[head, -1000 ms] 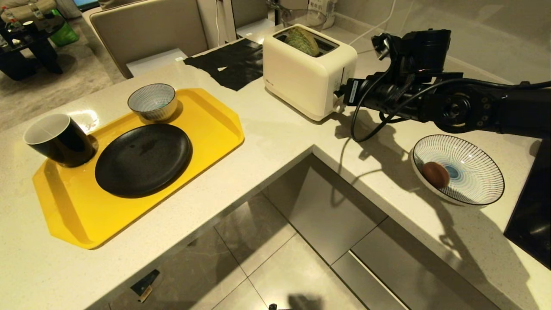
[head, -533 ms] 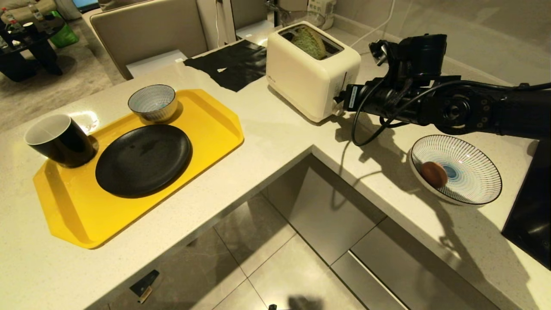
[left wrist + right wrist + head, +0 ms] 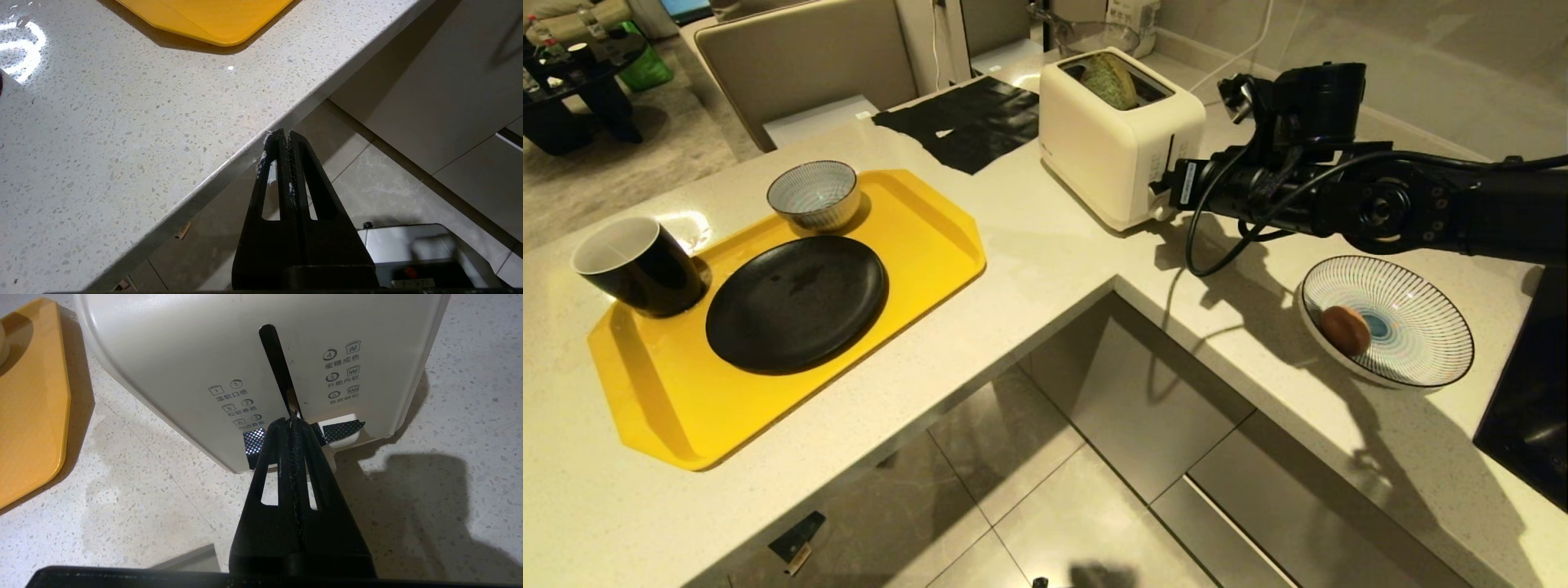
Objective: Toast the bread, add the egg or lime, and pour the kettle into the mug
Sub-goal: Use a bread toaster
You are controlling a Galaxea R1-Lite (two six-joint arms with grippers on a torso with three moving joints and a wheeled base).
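Observation:
The pale green bread [image 3: 1109, 80] stands in the slot of the cream toaster [image 3: 1119, 139]. My right gripper [image 3: 1162, 189] is shut, and its tips [image 3: 292, 421] rest on the toaster's lever [image 3: 343, 430] at the low end of the lever slot. The brownish egg [image 3: 1345, 330] lies in a wide striped bowl [image 3: 1413, 286] on the right counter. On the far left, the glossy black mug [image 3: 637, 265] stands at the corner of the yellow tray [image 3: 931, 237]. The kettle is out of view. My left gripper [image 3: 286, 134] hangs shut beside the counter's edge, holding nothing.
The tray also carries a black plate [image 3: 796, 302] and a small striped bowl [image 3: 814, 193]. A black mat [image 3: 968, 118] lies behind the tray. A dark hob [image 3: 1531, 408] sits at the right edge. The counter forms an L around open floor [image 3: 1045, 490].
The toaster has turned and slid a little to the right under the push. My right gripper has sunk slightly along the toaster's end face. The left arm has kept still.

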